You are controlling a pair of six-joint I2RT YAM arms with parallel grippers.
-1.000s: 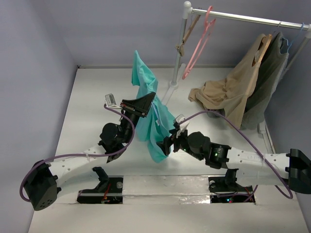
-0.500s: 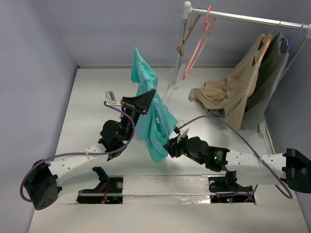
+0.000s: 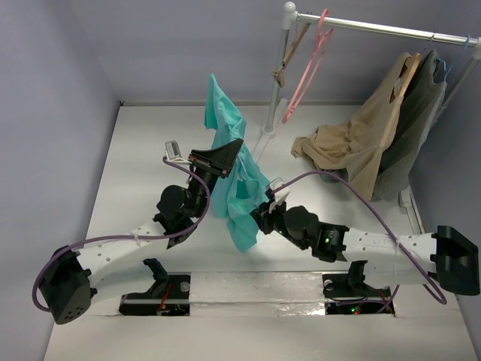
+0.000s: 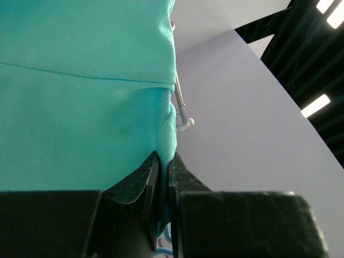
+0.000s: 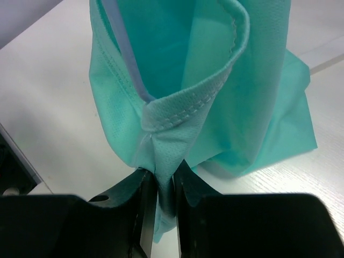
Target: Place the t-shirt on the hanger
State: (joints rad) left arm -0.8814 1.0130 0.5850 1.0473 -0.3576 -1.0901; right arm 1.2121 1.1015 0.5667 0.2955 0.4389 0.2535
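Observation:
The teal t-shirt [image 3: 224, 120] hangs in a long bunch above the middle of the table. My left gripper [image 3: 225, 160] holds it up, shut on a fold of the cloth [image 4: 80, 80]; in the left wrist view the left gripper [image 4: 164, 161] pinches the fabric between both jaws. Lower and to the right, my right gripper [image 3: 262, 216] is closing on a stitched hem fold of the t-shirt [image 5: 258, 80], cloth between the right gripper [image 5: 165, 174] jaws. A thin pale-blue bar, apparently the hanger [image 5: 124, 62], runs inside the shirt's opening; the remainder is hidden by cloth.
A clothes rack [image 3: 273, 83] stands at the back right with a pink hanger [image 3: 307, 69] and a brown wooden hanger [image 3: 288, 54]. A tan garment [image 3: 361, 143] and a dark grey-green garment [image 3: 421, 113] hang further right. Walls close in at left and back.
My right gripper has stayed at the t-shirt's lower part and nearly closed on its hem fold. The left gripper still holds the shirt up, nearly unmoved.

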